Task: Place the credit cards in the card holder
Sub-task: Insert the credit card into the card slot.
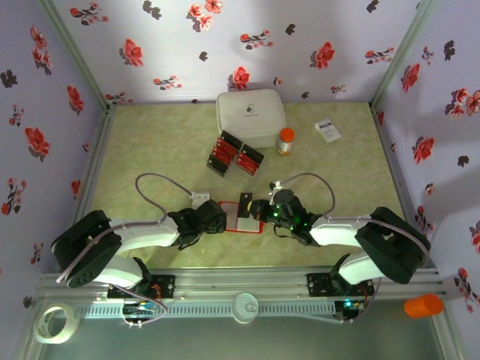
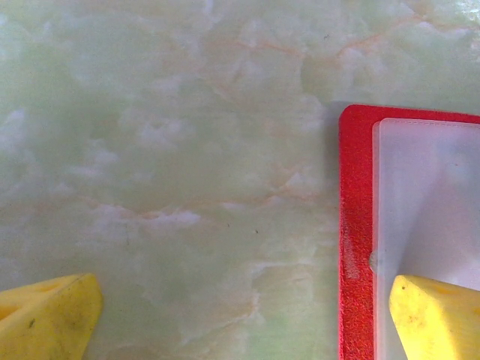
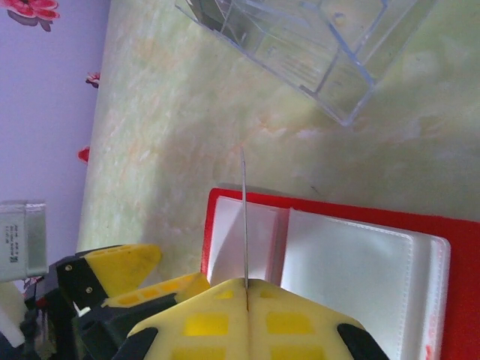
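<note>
1. The pale green marbled tabletop (image 1: 150,157) is sitting inside lilac walls printed with red flowers. Both arm bases are resting on the metal rail (image 1: 240,289) at the near edge.
2. Just past the bases, the flat red rectangular card holder (image 1: 236,219) is lying open on the table between the two grippers, its pale pockets facing up.
3. The left gripper (image 2: 240,289) is hanging spread wide and grasping nothing. One yellow finger is over the holder's frosted pocket beside the red border, the other over bare table. I cannot tell whether the finger is touching the pocket.
4. The right gripper (image 3: 246,285) is clenching one thin rectangular credit card (image 3: 244,217), seen edge-on. The card is being held nearly flat, face up, over the pocket panel beside the holder's fold.
5. Judgement: the card is being brought to a pocket mouth.
   - Lower the card towards the pocket plane.
   - Lead with the free edge into the slit.
   - Use the left finger to pin the holder so it is not sliding.
   - Push slowly, letting go only once the card is seated.
6. Farther out, two small clear plastic racks (image 1: 225,154) are holding more red and black cards.
7. Just behind them a big white rounded lidded box (image 1: 250,116) is standing, with an orange-capped bottle (image 1: 285,140) beside it.
</note>
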Motion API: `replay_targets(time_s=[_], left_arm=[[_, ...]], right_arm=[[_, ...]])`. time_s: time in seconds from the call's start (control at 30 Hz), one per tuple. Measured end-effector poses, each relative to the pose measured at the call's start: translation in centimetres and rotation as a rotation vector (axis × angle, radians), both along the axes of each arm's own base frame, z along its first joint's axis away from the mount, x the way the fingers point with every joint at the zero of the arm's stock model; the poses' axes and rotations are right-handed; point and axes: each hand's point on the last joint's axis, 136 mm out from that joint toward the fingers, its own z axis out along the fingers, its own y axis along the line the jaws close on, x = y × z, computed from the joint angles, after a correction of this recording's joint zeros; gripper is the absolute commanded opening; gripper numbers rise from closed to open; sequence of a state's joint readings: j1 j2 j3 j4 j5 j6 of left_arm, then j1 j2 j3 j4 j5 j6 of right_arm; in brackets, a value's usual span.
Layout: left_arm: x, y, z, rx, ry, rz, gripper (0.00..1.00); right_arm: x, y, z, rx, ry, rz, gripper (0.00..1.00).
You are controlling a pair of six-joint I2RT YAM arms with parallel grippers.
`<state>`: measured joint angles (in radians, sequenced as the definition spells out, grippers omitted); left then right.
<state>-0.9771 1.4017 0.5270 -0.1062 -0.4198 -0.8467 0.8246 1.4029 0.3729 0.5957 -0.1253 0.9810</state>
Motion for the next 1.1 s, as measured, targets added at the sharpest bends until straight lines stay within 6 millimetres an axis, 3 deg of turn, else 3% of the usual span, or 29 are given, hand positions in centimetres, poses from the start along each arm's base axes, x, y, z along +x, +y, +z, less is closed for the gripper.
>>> replay_targets(time_s=[0.53, 1.1], left_arm=[[0.1, 0.1, -0.1, 0.005, -0.002, 0.007, 1.0], [0.1, 0.1, -0.1, 0.012, -0.006, 0.01, 1.0]], right_arm=[[0.0, 0.0, -2.0, -0.004, 0.014, -0.026, 0.0], [0.1, 0.7, -1.7, 0.049, 0.019, -0.033, 0.0]])
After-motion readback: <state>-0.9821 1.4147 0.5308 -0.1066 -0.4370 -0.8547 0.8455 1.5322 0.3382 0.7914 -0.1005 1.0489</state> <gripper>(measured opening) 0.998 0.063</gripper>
